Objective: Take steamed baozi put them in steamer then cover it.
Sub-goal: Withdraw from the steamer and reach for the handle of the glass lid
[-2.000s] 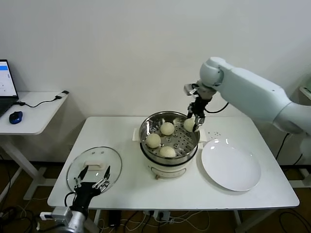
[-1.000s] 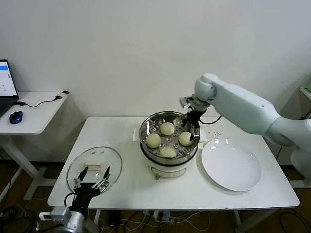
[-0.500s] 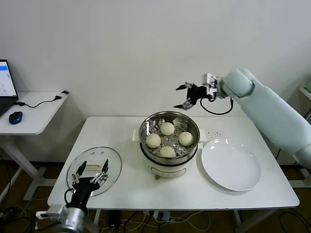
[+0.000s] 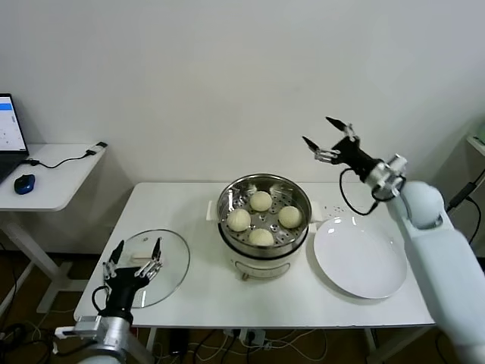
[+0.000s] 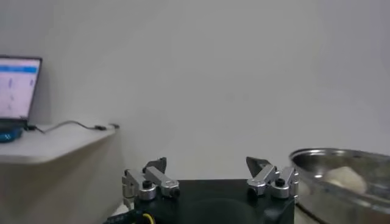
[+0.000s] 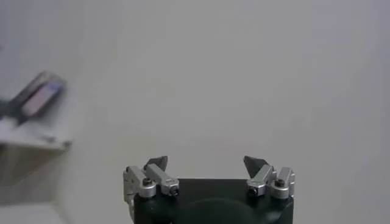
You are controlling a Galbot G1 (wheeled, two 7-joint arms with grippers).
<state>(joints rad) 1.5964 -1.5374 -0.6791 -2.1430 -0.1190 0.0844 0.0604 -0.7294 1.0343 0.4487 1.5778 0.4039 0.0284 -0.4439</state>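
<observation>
The white desk (image 4: pixel 227 303) carries everything, with a smaller side desk (image 4: pixel 53 178) off to the robot's left holding a laptop (image 4: pixel 9 136) and a mouse (image 4: pixel 24 183). A white plate (image 4: pixel 360 258) lies bare on the desk's right part, just beside the steamer (image 4: pixel 264 205). The steamer sits near the desk's middle on its white base, uncovered, its steel basket open to the camera. The cover (image 4: pixel 170 262) lies flat on the desk's left front area, well apart from the steamer, its white handle facing up.

The right arm reaches in from the right, raised above the desk behind the plate; its right gripper (image 4: pixel 330 140) hangs in the air above and to the right of the steamer, fingers spread wide and holding nothing. In the right wrist view that gripper (image 6: pixel 206 163) points at the bare wall with its tips well apart. The left gripper (image 4: pixel 135 255) rises at the desk's front left edge, over the near rim of the cover, fingers likewise spread and empty. In the left wrist view the left gripper (image 5: pixel 207 163) faces the wall, with the steamer's rim (image 5: pixel 341 159) at one side.

Four baozi (image 4: pixel 261 201) rest inside the basket on the perforated floor, arranged in a loose diamond, near each other
</observation>
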